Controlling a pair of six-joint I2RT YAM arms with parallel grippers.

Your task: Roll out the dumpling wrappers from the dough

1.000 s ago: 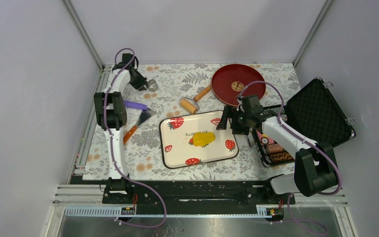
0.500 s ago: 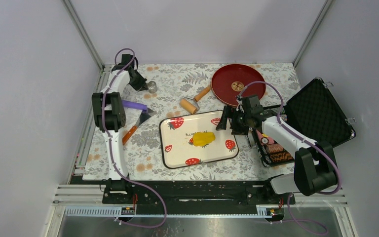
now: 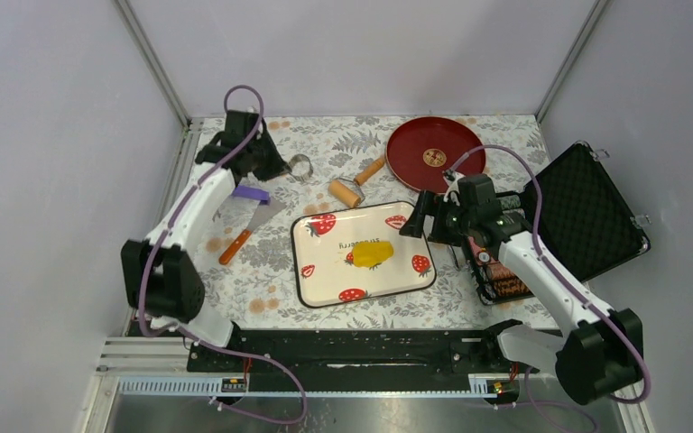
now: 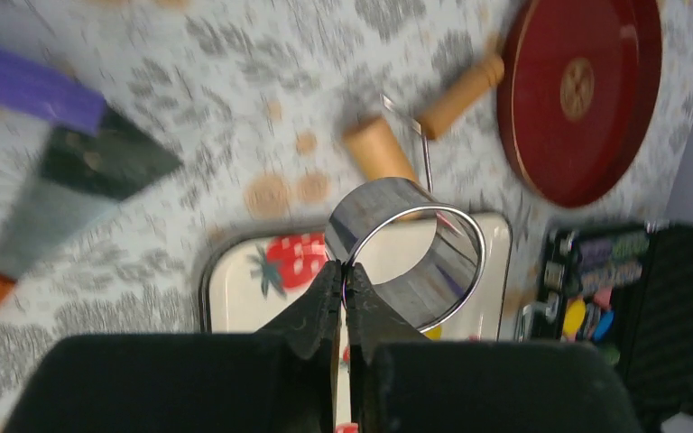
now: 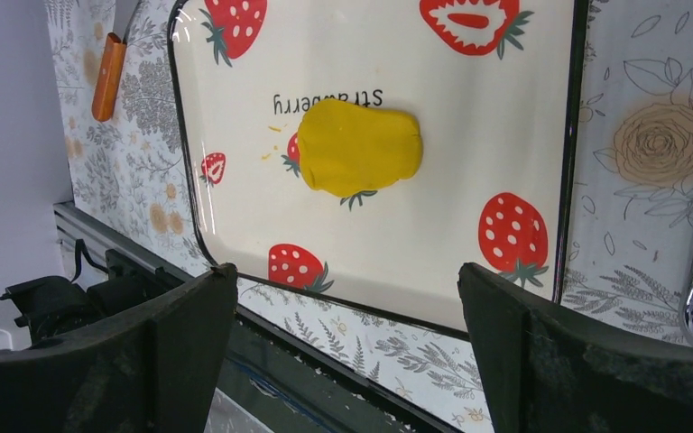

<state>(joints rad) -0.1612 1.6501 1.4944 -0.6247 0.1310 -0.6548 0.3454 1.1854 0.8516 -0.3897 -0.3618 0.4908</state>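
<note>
The dough (image 3: 372,254) is a flattened bright-yellow patch on the strawberry-printed tray (image 3: 325,280). It also shows in the right wrist view (image 5: 359,147). No cut dumpling wrappers show in any view. My left gripper (image 3: 281,168) is shut on the rim of a shiny metal ring cutter (image 3: 300,166) and holds it above the cloth, back left of the tray. In the left wrist view the gripper (image 4: 344,271) pinches the ring's (image 4: 406,248) wall. My right gripper (image 3: 418,216) is open and empty at the tray's right edge; its wrist view shows wide jaws (image 5: 347,271) over the tray (image 5: 505,117).
A wooden rolling pin (image 3: 354,185) lies behind the tray, beside a red plate (image 3: 435,153). A scraper with an orange handle (image 3: 245,227) and a purple tool (image 3: 251,191) lie at the left. An open black case (image 3: 586,212) and a tool rack (image 3: 501,275) stand at the right.
My left arm has risen at the back left, carrying the metal ring with it. My right arm has shifted slightly. The dough has not moved.
</note>
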